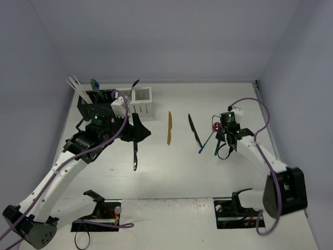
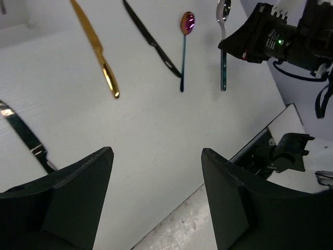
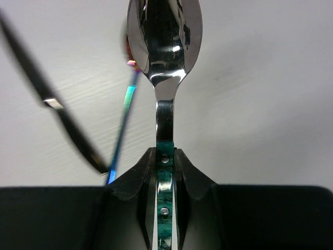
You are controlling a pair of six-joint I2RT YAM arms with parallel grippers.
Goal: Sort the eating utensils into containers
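Observation:
My right gripper (image 3: 165, 156) is shut on the green handle of a silver spoon (image 3: 164, 41), held above the table at the right (image 1: 223, 136). Beside it lie an iridescent spoon (image 1: 207, 139) with a pink-purple bowl and a black knife (image 1: 194, 130). A gold knife (image 1: 169, 127) lies mid-table. My left gripper (image 2: 156, 156) is open and empty, hovering over a black utensil (image 1: 135, 154) in front of the caddies. The black caddy (image 1: 95, 107) holds pale chopsticks (image 1: 76, 86) and a bluish utensil (image 1: 95, 84). The white caddy (image 1: 141, 101) holds a black utensil (image 1: 135, 84).
The left wrist view shows the gold knife (image 2: 96, 49), black knife (image 2: 153, 41), iridescent spoon (image 2: 184, 47) and the held spoon (image 2: 223, 52) in a row. Grey walls close the table at back and sides. Two black stands (image 1: 101, 205) sit at the near edge.

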